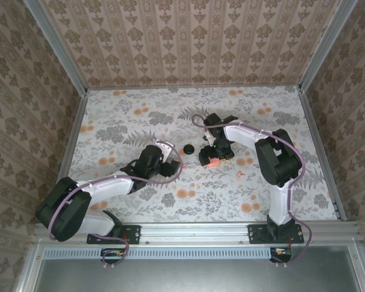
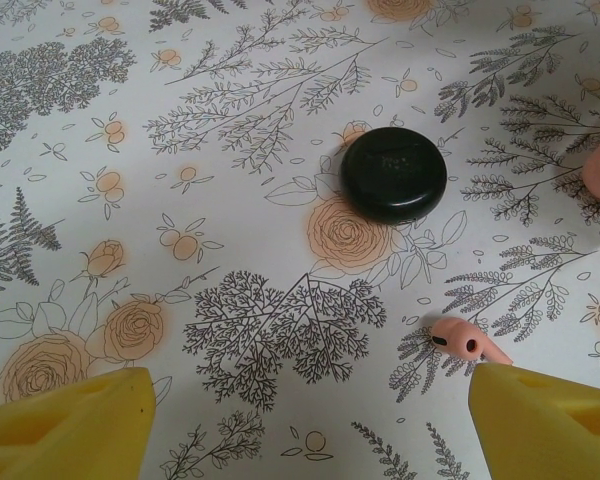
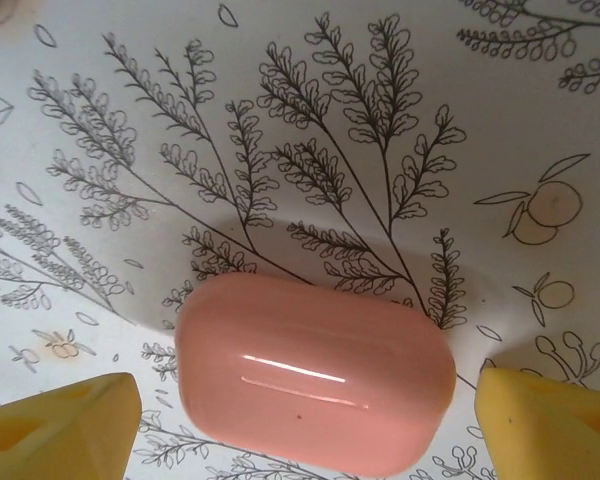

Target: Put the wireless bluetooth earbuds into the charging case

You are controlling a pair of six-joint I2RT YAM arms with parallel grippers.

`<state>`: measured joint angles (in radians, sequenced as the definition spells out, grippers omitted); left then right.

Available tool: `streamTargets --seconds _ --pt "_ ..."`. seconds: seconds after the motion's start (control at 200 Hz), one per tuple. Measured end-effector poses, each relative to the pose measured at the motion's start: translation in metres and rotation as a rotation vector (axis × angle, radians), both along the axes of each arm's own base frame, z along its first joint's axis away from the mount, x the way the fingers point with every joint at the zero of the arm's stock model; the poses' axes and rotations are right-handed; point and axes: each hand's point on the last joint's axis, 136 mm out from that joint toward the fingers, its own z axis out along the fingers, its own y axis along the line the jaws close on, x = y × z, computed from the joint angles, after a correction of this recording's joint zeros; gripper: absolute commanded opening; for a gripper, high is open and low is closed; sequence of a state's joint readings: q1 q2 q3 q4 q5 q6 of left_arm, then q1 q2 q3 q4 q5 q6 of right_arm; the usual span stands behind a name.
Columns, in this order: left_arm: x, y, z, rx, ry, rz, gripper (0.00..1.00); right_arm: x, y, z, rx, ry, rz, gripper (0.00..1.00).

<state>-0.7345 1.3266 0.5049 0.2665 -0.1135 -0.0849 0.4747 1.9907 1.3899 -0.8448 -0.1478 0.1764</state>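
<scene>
Bench [image 1: 140,115]: covered in a white floral print with grey ferns and orange blossoms.
Black disc [image 2: 394,174]: lies flat near the middle, overlapping an orange rose in the print.
Charging case [image 3: 313,372]: rests on its broad side to the right of the disc, apart from it.
Earbud [image 2: 460,340]: lies near the disc, not touching it.
Second earbud [image 1: 241,173]: a small coral speck to the right of the case, apart from it.

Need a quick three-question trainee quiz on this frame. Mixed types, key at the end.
1. True or false: the left gripper holds an earbud.
2. What lies between the fingers of the right gripper? A) nothing B) the charging case C) an earbud
3. Fill in: both grippers' jaws stand ____.
Key: 1 false, the earbud lies on the table beside one finger. 2 B. 3 open.
</scene>
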Motion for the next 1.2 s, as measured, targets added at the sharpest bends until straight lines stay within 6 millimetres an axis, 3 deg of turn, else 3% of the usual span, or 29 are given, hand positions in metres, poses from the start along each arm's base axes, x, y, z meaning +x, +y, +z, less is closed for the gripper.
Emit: streamTargets --seconds 0.42,0.725,0.835,1.075,1.2 --pt "0.000 0.001 0.000 0.003 -0.001 0.003 0.83 0.004 -0.008 -0.004 -0.078 -0.003 -0.008 0.67" --pt "-0.001 -0.004 0.002 -0.014 -0.001 -0.018 0.79 0.008 -0.005 0.002 -0.038 -0.067 -0.010 0.64" --pt "-0.002 -0.012 0.008 -0.063 -0.029 -0.057 0.76 0.008 0.000 0.021 0.056 -0.151 -0.024 0.62" --pt "-0.021 -0.029 0.014 -0.153 -0.136 -0.184 0.69 0.013 0.026 0.093 0.447 -0.399 -0.079 0.61" --pt "-0.034 -0.046 0.024 -0.189 -0.246 -0.295 0.64 0.009 0.040 0.117 0.628 -0.473 -0.073 0.61"
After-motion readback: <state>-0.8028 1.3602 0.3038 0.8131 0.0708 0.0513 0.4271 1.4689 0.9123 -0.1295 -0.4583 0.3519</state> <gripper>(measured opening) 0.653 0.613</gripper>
